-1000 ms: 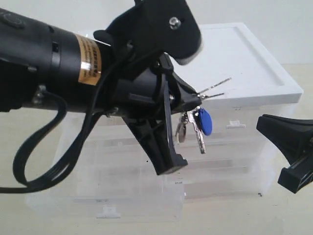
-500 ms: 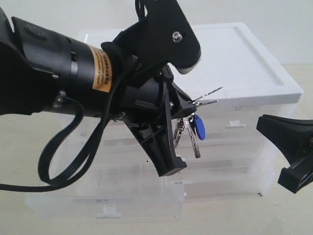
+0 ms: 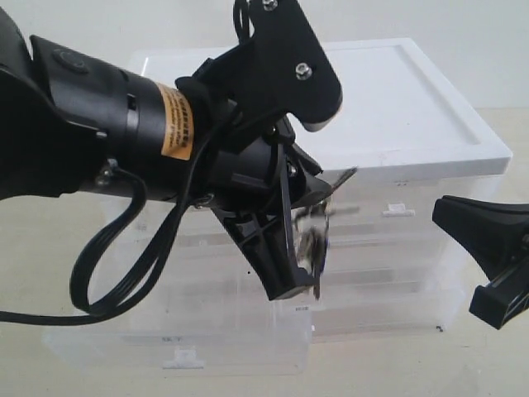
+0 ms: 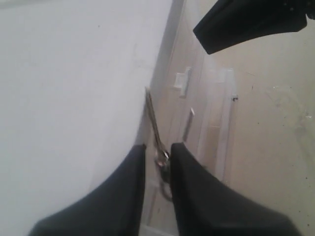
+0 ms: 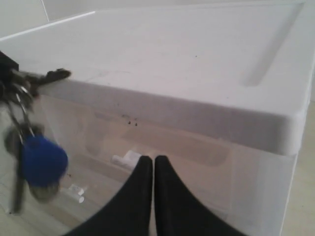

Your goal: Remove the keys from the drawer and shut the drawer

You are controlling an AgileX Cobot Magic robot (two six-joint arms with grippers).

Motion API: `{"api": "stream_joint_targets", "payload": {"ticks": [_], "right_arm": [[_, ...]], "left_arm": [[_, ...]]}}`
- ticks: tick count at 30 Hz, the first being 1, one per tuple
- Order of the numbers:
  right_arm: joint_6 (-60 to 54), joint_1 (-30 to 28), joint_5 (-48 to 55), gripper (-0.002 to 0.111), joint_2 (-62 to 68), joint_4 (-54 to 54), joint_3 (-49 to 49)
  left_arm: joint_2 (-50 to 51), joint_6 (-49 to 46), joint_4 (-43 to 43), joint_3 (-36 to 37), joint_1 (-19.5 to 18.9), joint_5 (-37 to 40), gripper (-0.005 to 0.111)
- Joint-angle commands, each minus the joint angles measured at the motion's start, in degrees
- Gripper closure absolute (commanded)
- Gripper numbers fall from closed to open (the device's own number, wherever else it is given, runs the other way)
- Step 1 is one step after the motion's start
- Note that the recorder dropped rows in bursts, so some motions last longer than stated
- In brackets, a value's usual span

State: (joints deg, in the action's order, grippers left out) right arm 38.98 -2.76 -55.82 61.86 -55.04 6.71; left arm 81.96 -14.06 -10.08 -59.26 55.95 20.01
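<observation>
Nearest, the left gripper (image 4: 157, 147) has its fingers slightly apart around the ring of the keys (image 3: 315, 246), which dangle in front of the clear cabinet (image 3: 413, 107); whether it still pinches them cannot be told. They are best let go low and clear of the drawer (image 3: 182, 351), pulled out at the bottom, before the right gripper (image 5: 153, 164), fingers pressed together, pushes its front squarely. A second ago the keys hung sharp, blue fob showing; now they are a lower blur.

Pale wall (image 3: 463, 21) behind; beige tabletop (image 3: 397, 368) with few dark specks; soft, even light
</observation>
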Motion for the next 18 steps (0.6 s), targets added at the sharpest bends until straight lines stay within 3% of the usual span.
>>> {"api": "stream_joint_targets", "payload": {"ticks": [1,12,18], "right_arm": [[0.13,-0.13,-0.06,0.108,0.06,-0.32,0.4],[0.68,-0.13,-0.06,0.108,0.06,-1.22,0.4],[0.94,-0.13,-1.41,0.108,0.06,-4.61,0.4]], "left_arm": [[0.0,0.54,-0.06,0.02,-0.26,-0.51,0.077],[0.0,2.53,0.68,0.02,0.14,1.13,0.077],[-3.53,0.55,0.57,0.02,3.58,2.85,0.1]]}}
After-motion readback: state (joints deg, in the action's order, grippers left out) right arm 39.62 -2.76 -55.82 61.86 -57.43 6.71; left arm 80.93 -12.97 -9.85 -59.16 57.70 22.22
